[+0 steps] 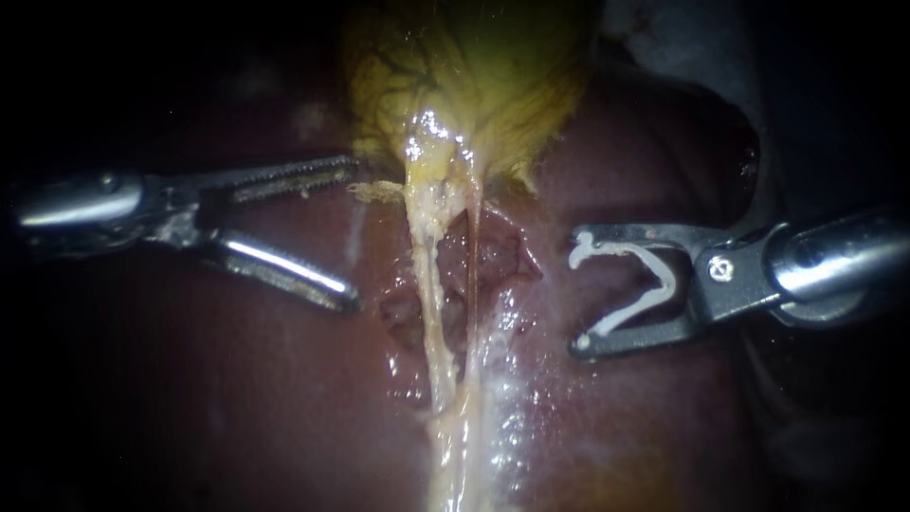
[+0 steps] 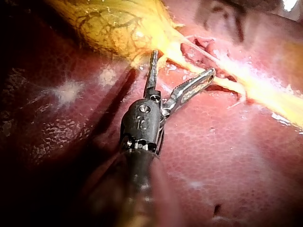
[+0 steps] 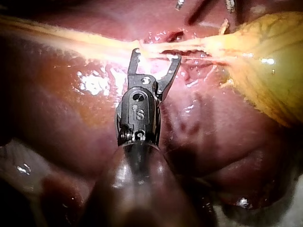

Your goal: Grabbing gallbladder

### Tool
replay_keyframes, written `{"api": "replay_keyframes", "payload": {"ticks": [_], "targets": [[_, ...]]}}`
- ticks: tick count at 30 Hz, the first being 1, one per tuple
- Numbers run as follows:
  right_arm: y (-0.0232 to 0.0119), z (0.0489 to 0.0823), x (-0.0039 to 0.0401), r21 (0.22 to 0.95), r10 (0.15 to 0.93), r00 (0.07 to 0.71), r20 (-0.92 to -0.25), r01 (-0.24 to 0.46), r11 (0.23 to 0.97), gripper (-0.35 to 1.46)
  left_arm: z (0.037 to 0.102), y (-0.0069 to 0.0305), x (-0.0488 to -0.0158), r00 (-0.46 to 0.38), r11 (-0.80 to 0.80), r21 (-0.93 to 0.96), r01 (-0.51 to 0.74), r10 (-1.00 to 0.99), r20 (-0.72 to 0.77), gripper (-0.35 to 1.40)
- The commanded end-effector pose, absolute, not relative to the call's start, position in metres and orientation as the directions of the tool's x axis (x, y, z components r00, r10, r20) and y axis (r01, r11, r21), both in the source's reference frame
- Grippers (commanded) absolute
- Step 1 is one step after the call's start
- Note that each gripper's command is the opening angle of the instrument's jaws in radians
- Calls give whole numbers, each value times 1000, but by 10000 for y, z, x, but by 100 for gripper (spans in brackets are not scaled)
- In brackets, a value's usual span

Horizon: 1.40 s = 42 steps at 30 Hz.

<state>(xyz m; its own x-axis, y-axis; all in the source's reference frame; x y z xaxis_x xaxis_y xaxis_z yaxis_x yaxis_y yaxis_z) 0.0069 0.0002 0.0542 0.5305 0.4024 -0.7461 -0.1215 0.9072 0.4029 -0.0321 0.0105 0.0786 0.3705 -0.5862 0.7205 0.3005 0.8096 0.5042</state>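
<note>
**Endoscope view.** The gallbladder sits at the upper centre of the frame. It is a yellow-green sac with dark branching lines and a wet shine. Its long axis runs from top to bottom, and it narrows to a neck near the middle. From the neck, 2 pale tubes run down over the liver to the bottom edge.

The left instrument comes in from the left with its pincer wide and nothing in it. Its upper toothed jaw points at the lower left edge of the sac. I cannot tell whether it touches the sac or only lies just beside it. The sac is up and to the right of this pincer.

The right instrument is at the right, well apart from the sac. Its pincer is spread around a white clip that rests against both jaws.

**Left wrist view.** The left instrument has its jaws wide apart. The gallbladder lies ahead of it, beside the jaw that reaches its tapering end.

**Right wrist view.** The right instrument faces the tubes, which cross just ahead of its tips. The gallbladder lies off to one side, further away.

The left instrument is the nearer of the 2. I judge that the grab depends on moving it forward so the neck of the sac lies between its jaws.
</note>
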Motion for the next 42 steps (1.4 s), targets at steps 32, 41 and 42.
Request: {"api": "replay_keyframes", "payload": {"ticks": [32, 41, 42], "targets": [[3, 542, 69, 403, 402, 530, -746, -121, 907, 60, 846, 126, -332, 401, 748, 576, 329, -663, 632, 18], [3, 542, 69, 403, 402, 530, -746, -121, 907, 60, 847, 126, -330, 400, 737, 587, 336, -676, 619, -32], [3, 542, 69, 403, 402, 530, -746, -121, 907, 60, 847, 126, -330, 400, 737, 587, 336, -676, 619, -35]]}}
